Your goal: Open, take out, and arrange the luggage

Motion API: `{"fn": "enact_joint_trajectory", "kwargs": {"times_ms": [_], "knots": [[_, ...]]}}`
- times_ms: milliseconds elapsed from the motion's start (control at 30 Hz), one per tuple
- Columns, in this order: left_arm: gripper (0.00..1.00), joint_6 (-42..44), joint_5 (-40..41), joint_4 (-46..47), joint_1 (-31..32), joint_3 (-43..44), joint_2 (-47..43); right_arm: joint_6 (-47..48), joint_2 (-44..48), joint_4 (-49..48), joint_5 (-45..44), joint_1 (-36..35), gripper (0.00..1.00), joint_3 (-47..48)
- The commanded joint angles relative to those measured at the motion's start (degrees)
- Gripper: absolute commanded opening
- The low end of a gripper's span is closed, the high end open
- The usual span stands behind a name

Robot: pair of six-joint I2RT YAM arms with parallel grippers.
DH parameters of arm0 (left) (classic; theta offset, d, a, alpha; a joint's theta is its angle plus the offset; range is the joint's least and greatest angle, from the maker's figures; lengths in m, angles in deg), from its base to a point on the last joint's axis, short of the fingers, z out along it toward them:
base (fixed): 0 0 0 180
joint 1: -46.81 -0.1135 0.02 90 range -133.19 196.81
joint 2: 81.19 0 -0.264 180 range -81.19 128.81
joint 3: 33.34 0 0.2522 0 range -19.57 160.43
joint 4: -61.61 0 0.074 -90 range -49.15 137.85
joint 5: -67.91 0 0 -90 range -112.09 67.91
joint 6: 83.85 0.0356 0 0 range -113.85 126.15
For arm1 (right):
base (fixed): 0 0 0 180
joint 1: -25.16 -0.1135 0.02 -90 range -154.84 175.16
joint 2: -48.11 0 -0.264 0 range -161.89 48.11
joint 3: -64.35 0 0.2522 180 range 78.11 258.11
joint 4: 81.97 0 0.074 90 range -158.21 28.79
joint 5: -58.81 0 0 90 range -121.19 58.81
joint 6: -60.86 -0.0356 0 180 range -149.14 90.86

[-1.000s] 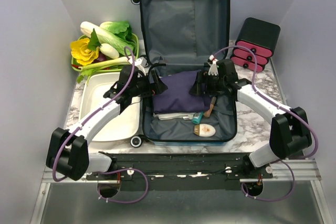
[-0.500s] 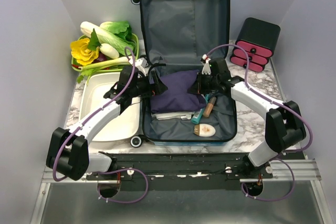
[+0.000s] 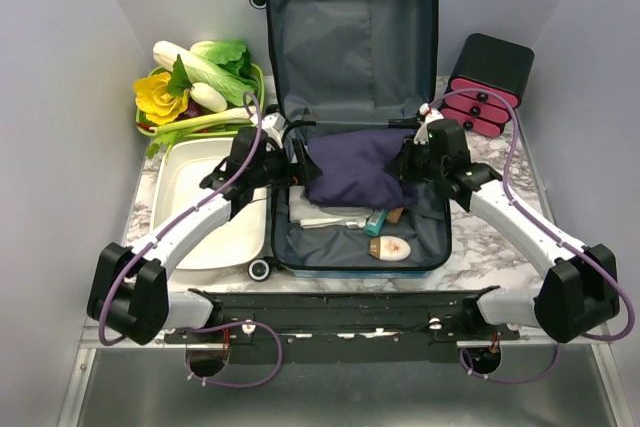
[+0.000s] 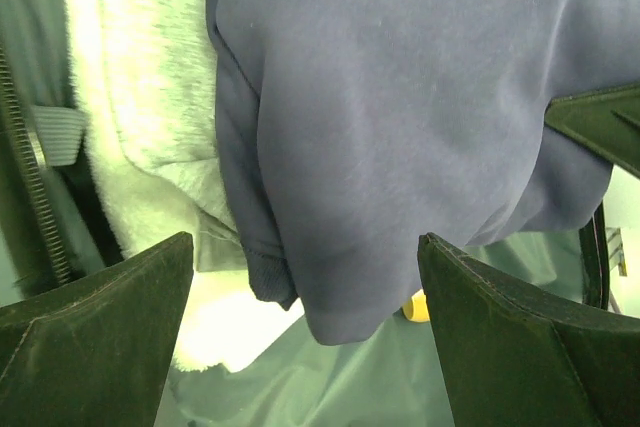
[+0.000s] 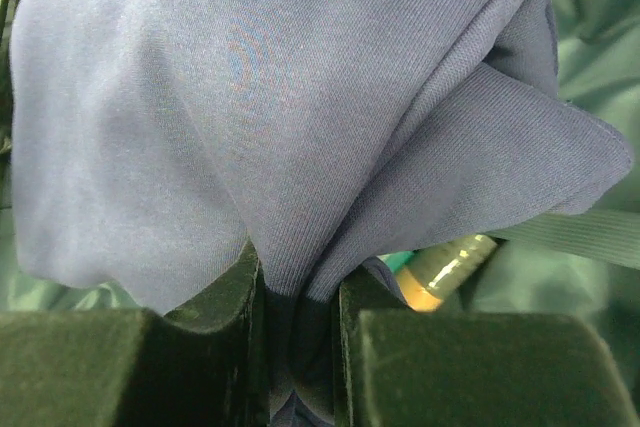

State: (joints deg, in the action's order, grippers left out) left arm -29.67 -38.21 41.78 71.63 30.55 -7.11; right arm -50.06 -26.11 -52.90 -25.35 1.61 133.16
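a white marble table sits between plain grey walls, seen from above. at the far left, a green basket of toy vegetables stands at the back, and a white tray lies just in front of it, touching the suitcase's left side. the left gripper hangs over the left edge of the suitcase's lower half with its jaws spread wide and nothing between them. its wrist view shows both fingers apart from the navy cloth ahead of them, and a white fluffy towel lies under the cloth's left edge.

the suitcase is in the middle of the table, lying open with its grey-lined lid propped up against the back wall. the navy cloth sits bunched across the lower half. in front of it lie a teal-capped item and a cream tube.

the right gripper is at the cloth's right end. its wrist view shows the jaws pinched tight on a fold of the fabric, which billows out above the fingers. at the far right back stands a black box with pink drawers.
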Motion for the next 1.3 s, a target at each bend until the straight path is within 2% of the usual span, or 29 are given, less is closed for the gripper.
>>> {"fn": "enact_joint_trajectory", "kwargs": {"times_ms": [0,200,367,500,633,767,800,900,967,1167,1267], "knots": [[0.99,-0.2,-2.8,2.2,2.4,1.7,4.4,2.0,1.1,-1.3,-3.2,2.4,0.01,-0.8],[0.99,0.7,-0.2,0.0,3.5,6.1,11.2,3.1,-0.3,-1.3,-2.2,2.6,0.01,-0.6],[0.99,0.3,-3.4,0.7,4.5,7.1,13.1,3.3,-1.7,-1.2,-2.2,3.3,0.01,-0.5],[0.9,-1.5,-3.0,0.2,6.5,7.1,13.4,3.5,-2.9,-1.1,-1.1,3.6,0.01,-0.4],[0.88,-1.9,0.6,-1.1,9.5,8.4,12.8,3.8,-3.3,-1.0,-0.7,3.5,0.01,-0.3],[0.78,-2.2,0.7,-0.7,10.2,9.4,14.0,4.3,-3.3,-1.1,0.4,3.5,0.01,-0.2],[0.7,-2.4,0.8,-0.7,10.2,9.7,14.2,4.6,-3.4,-1.2,1.0,3.5,0.01,-0.3],[0.61,-1.9,1.0,-1.9,11.0,12.0,15.2,5.1,-3.1,-1.6,2.9,3.5,0.01,-0.4],[0.61,-1.5,2.1,-5.1,11.7,14.5,15.8,5.3,-3.0,-1.6,3.6,3.5,0.01,-0.4],[0.74,1.4,11.4,-13.5,14.2,20.6,16.8,6.1,-2.3,-2.1,4.9,3.5,0.01,-0.8],[0.74,2.7,14.7,-16.3,16.3,23.4,17.6,6.3,-2.2,-2.0,4.1,3.6,0.01,-0.8]]}}
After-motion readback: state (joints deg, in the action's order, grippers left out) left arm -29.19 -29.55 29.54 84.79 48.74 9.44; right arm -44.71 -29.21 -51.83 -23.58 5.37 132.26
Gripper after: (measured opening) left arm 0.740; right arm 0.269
